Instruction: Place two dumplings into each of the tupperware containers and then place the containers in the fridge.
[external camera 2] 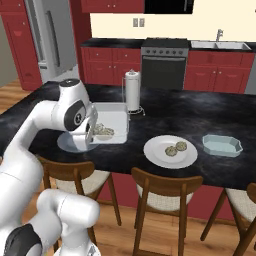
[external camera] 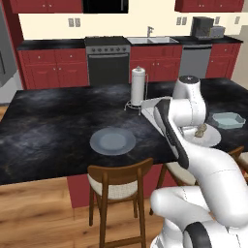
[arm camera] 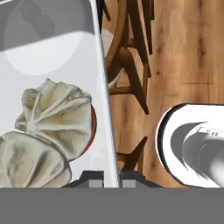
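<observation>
Black island counter [external camera 2: 210, 112] in a red-cabinet kitchen — the arm hides much of the white tub [external camera 2: 111, 121]. The gripper [arm camera: 110, 180] is clamped on the tub's rim; two dumplings [arm camera: 59, 116] lie inside, beside the fingertips.

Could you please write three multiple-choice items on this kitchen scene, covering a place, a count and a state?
1. Where is the blue tub?
A. in the sink
B. on the stove
C. on the counter, right of the white plate

2. How many dumplings lie in the white tub?
A. two
B. none
C. four

3. The end effector is:
A. open above a plate
B. shut on the white tub's rim
C. shut on a dumpling

Key: 1 C, it sits beside the plate; 2 A, two lumps show inside; 3 B, the hand view shows the wall between the tips.
</observation>
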Available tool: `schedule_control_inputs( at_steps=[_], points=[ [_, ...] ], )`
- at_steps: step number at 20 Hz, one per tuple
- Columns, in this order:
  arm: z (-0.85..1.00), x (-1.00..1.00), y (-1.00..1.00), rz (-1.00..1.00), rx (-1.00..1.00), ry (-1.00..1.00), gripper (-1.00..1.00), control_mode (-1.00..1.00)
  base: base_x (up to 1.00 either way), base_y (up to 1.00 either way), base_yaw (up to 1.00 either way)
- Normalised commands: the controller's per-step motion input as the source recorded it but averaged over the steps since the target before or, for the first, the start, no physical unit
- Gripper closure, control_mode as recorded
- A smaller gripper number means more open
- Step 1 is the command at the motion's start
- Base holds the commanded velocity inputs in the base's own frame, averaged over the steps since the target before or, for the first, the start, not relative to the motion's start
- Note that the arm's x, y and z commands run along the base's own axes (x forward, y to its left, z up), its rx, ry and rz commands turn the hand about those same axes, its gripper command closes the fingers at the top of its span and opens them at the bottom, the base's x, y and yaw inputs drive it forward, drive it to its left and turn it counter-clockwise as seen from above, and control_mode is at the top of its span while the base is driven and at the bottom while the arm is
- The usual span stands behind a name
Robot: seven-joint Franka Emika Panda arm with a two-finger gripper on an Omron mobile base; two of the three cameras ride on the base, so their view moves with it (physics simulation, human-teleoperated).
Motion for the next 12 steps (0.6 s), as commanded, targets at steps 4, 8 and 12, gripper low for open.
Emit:
schedule_control_inputs(
  at_steps=[4,8,12],
  points=[
    [0.40,-0.69,-0.11,0.02,0.00,0.00,1.00,-1.00,0.00,0.00,0.00],
    [0.49,-0.59,0.00,-0.05,0.00,0.00,1.00,-1.00,0.00,0.00,0.00],
    [0.31,-0.20,0.02,0.00,0.00,0.00,1.00,-1.00,0.00,0.00,0.00]
  ],
)
